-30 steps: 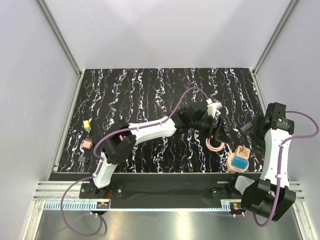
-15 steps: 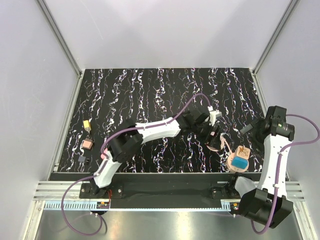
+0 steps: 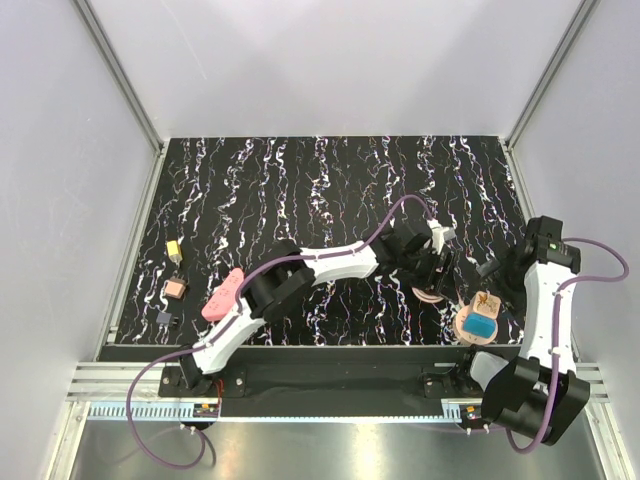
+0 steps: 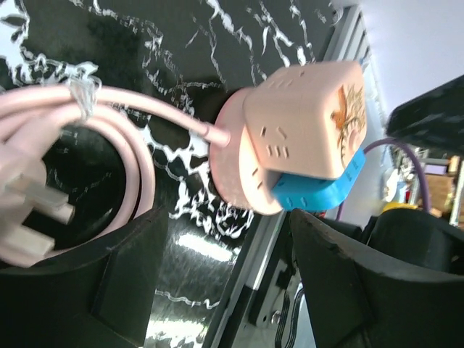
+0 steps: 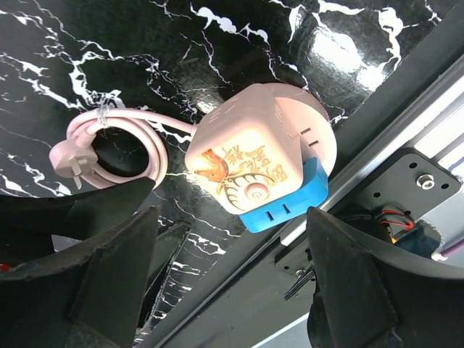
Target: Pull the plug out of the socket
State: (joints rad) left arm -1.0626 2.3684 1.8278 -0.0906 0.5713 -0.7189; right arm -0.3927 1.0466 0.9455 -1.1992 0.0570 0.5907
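Pink socket [image 5: 250,156] with the blue plug [image 5: 286,199] seated in it stands at the table's [image 3: 300,190] near edge toward the right corner; left gripper [image 4: 217,261] and right gripper [image 5: 228,261] hover near it, jaws apart.

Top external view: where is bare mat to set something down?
Free: far half of the mat, back wall to arms. Crowded: near right corner, with socket, coiled cord, left gripper and right gripper; small parts along left edge.
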